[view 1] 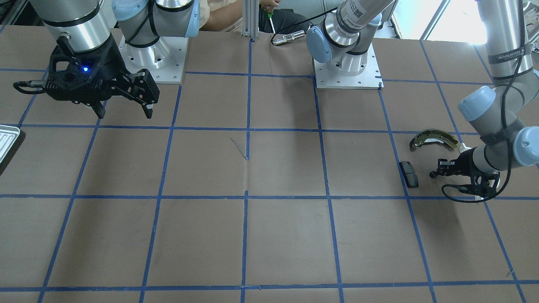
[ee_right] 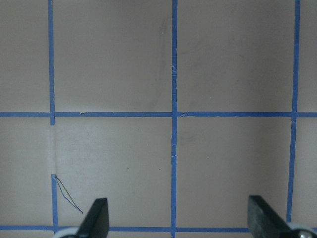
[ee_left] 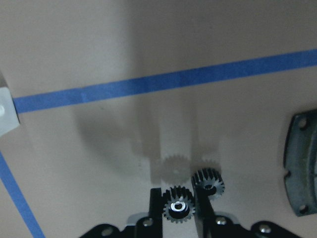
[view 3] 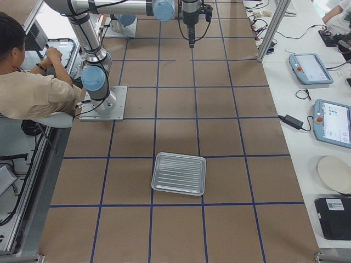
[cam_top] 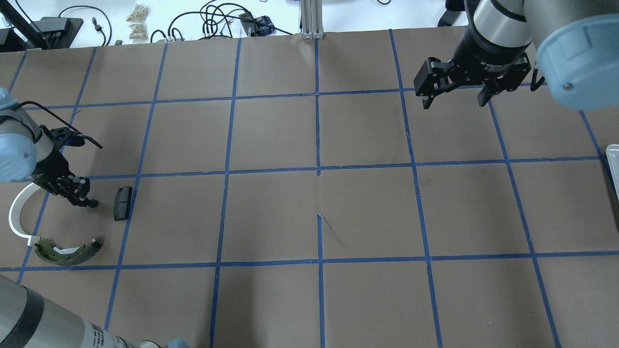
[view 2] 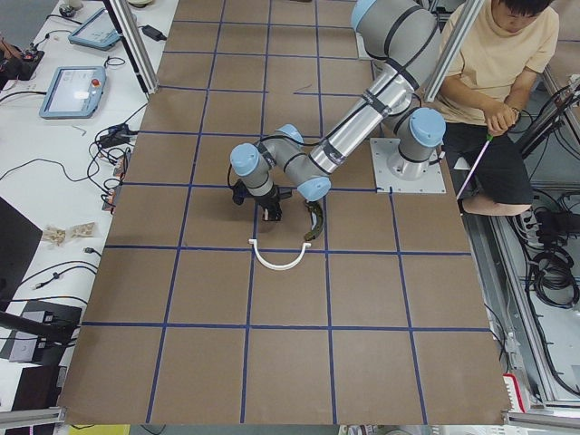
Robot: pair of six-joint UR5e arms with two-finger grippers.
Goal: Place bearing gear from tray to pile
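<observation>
My left gripper (ee_left: pixel 177 208) is shut on a small black bearing gear (ee_left: pixel 178 206) and holds it just above the paper; a second toothed wheel (ee_left: pixel 208 182) shows right beside one finger. In the overhead view this gripper (cam_top: pixel 80 197) hangs over the pile, between the white half-ring (cam_top: pixel 17 215), the black pad (cam_top: pixel 122 203) and the olive brake shoe (cam_top: pixel 67 251). My right gripper (cam_top: pixel 454 99) is open and empty, high over the far right of the table. The ribbed tray (view 3: pixel 179 173) lies bare at the right end, with its corner (view 1: pixel 6 141) showing in the front-facing view.
The two arm bases (view 1: pixel 347 69) stand at the robot's side of the table. A silver cylinder (view 1: pixel 288 38) lies near them. An operator (view 2: pixel 503 82) sits behind the robot. Blue tape lines grid the brown paper.
</observation>
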